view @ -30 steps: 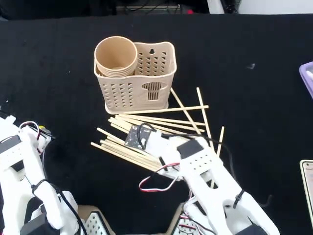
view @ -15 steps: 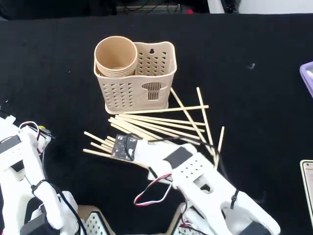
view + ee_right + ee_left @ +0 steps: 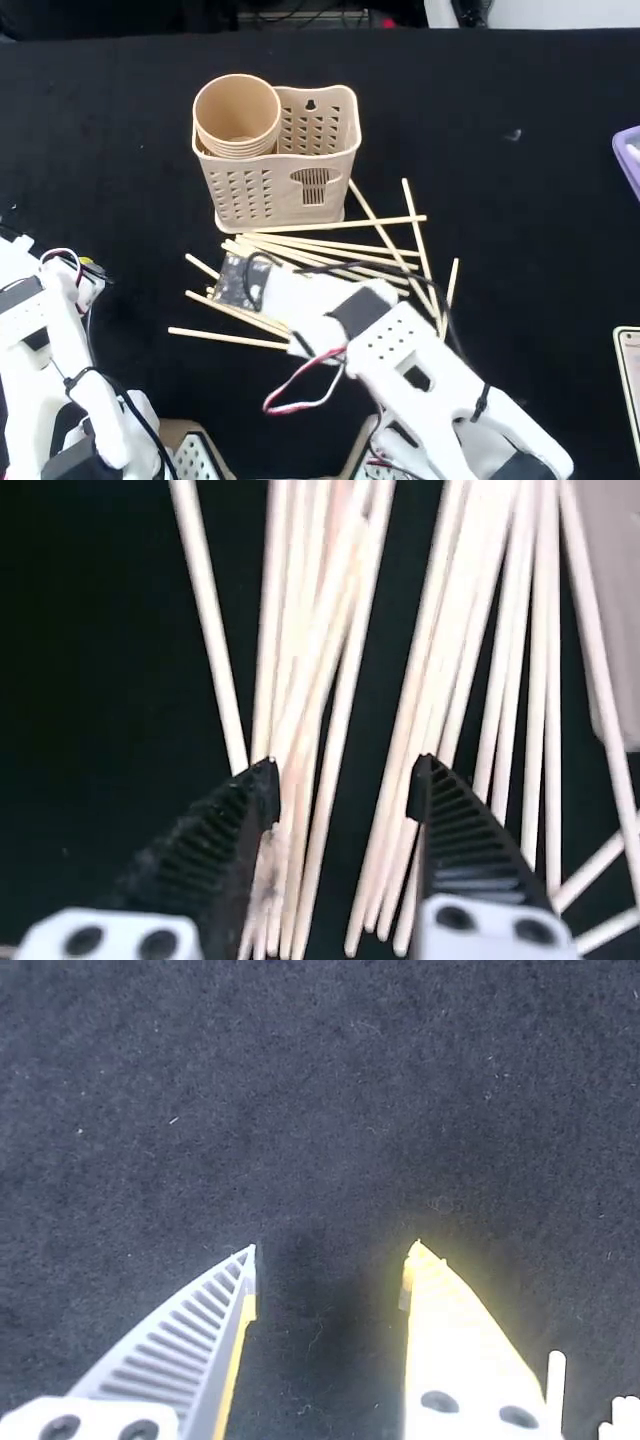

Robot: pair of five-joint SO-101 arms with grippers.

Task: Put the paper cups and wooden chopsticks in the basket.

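- Chopsticks [image 3: 340, 248]: a loose fan of pale wooden sticks on the black table [image 3: 520, 200], between the basket [image 3: 300, 190] and the near edge. None are in the basket yet.
- Paper cups [image 3: 237, 115]: a nested stack standing upright in one side of the basket, which sits toward the far edge, left of the middle.
- Right tool [image 3: 345, 770]: jaws apart and low over the pile. Several sticks run between and under the ribbed black jaws, and nothing is gripped.
- Left tool [image 3: 330, 1255]: open and empty, over bare table by the near left corner.
- Step in hand, as I judge it: gathering a bundle of sticks.
  - Close squarely across the tight parallel group, not the strays.
  - Grip near mid-length so the bundle does not tip.
  - Stay low so the sticks cannot roll out as the jaws shut.
- Materials:
  - The sticks are thin, straight and smooth, and probably slippery and quick to roll.
  - The table surface is matt and slightly fuzzy.
  - The basket is rigid beige plastic with perforated walls and rounded corners.
  - The cups are thin tan paper with rolled rims.
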